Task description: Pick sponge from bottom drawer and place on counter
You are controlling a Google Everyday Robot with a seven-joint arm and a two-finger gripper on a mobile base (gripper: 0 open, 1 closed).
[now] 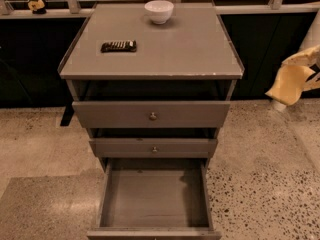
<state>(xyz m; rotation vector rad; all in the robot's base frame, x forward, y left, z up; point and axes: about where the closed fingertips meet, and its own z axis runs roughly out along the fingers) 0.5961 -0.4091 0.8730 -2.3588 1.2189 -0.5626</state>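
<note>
The bottom drawer (155, 199) of the grey cabinet is pulled open, and the part of its flat floor that shows is bare. A sponge shows in this view. The counter (175, 49) is the cabinet's flat grey top. My gripper (292, 79) holds the yellow blocky sponge at the right edge, level with the counter's front edge and well to the right of the cabinet, hanging over the floor. It is far from the bottom drawer.
A white bowl (159, 11) stands at the back of the counter. A dark flat bar (118, 46) lies on its left side. The two upper drawers (152, 115) stick out slightly. A white post (307, 39) stands at the right over speckled floor.
</note>
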